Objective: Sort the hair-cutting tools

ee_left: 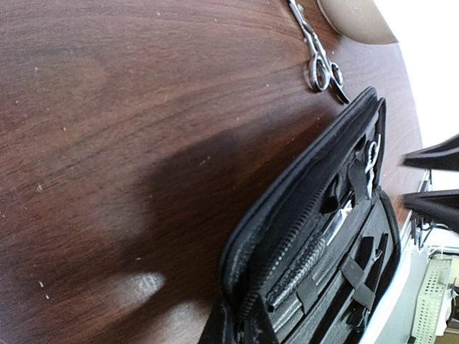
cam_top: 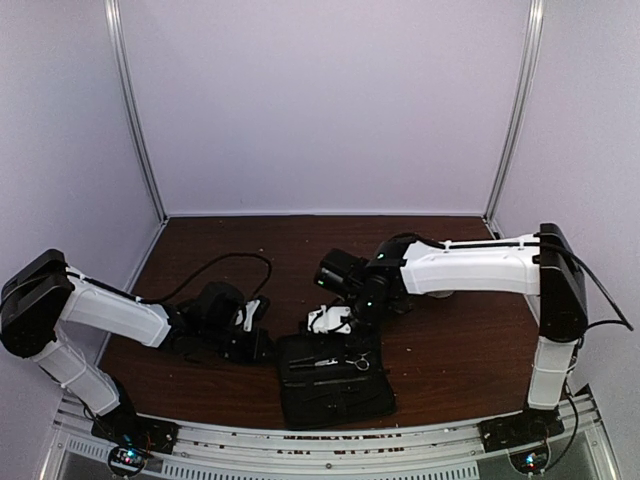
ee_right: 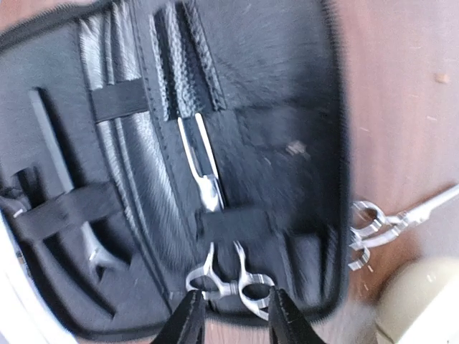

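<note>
Your right gripper (ee_right: 233,324), spread, hovers over the cased scissors' (ee_right: 209,190) rings. They look stowed, so next lift away and fetch the loose scissors (ee_right: 376,222).

- The open case (cam_top: 335,378) blocks the middle of the tabletop's (cam_top: 300,245) near edge.
- Loose scissors (ee_left: 319,68) and a bowl (ee_left: 355,18) crowd its far side.
- I have free room toward the far edge and corners.
</note>
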Motion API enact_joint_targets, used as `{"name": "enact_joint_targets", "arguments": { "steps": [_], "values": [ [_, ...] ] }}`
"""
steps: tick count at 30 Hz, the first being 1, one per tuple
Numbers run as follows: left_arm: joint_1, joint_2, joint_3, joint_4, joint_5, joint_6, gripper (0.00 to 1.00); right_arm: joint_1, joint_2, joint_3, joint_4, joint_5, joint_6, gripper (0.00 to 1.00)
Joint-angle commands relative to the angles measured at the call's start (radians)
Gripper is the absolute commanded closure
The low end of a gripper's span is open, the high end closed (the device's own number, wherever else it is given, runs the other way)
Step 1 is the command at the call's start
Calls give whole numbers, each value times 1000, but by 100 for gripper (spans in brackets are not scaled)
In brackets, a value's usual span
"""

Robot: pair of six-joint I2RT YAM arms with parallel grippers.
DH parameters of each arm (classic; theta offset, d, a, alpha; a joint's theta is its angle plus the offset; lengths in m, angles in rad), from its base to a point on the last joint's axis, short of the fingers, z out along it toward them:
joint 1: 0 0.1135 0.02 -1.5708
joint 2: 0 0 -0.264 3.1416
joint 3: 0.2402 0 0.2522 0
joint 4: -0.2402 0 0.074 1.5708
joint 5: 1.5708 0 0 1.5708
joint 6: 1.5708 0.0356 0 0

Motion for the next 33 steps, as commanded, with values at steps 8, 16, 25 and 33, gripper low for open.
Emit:
{"name": "enact_joint_targets", "arguments": {
  "steps": [8,16,25,33],
  "values": [
    [-7,-11,21,-14,26,45,100,-52,-123,-193,114,38,-49,68],
    [-7,-9,21,-11,24,41,100,-44,-47,-191,144,43,-44,75],
    [-7,1,32,-6,29,43,100,14,53,-132,176,57,-4,86],
    [-7,10,28,7,38,39,100,32,59,-87,169,89,14,88]
  ]
}}
